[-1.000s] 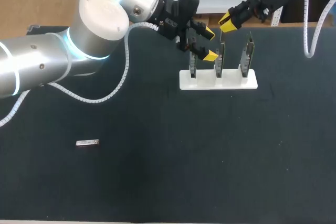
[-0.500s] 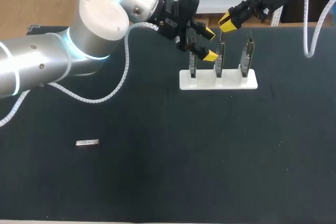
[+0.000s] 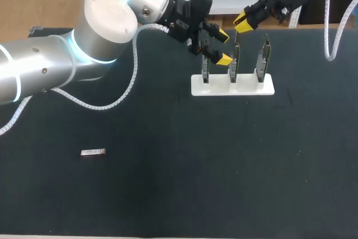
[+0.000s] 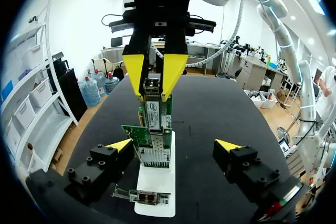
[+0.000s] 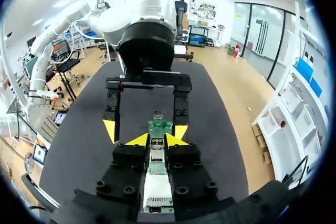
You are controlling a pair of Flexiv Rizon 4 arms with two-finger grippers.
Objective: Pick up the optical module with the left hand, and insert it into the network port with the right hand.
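In the head view my right gripper (image 3: 244, 23) hangs over the top of the middle network card (image 3: 235, 60), one of three standing upright in a white stand (image 3: 232, 87). In the left wrist view its yellow fingers (image 4: 134, 72) are shut on a silver optical module (image 4: 152, 86) at the top edge of that card (image 4: 155, 129). The right wrist view shows the same module (image 5: 156, 157) between my right gripper's tips (image 5: 157, 140). My left gripper (image 3: 224, 47) is open beside the middle card, holding nothing, its tips (image 4: 174, 145) wide apart. A second optical module (image 3: 93, 153) lies on the mat at the left.
The black mat (image 3: 184, 172) covers the table. The left card (image 3: 205, 70) and right card (image 3: 263, 60) stand close on either side of the middle one. My left arm (image 3: 106, 20) stretches across the back left of the table.
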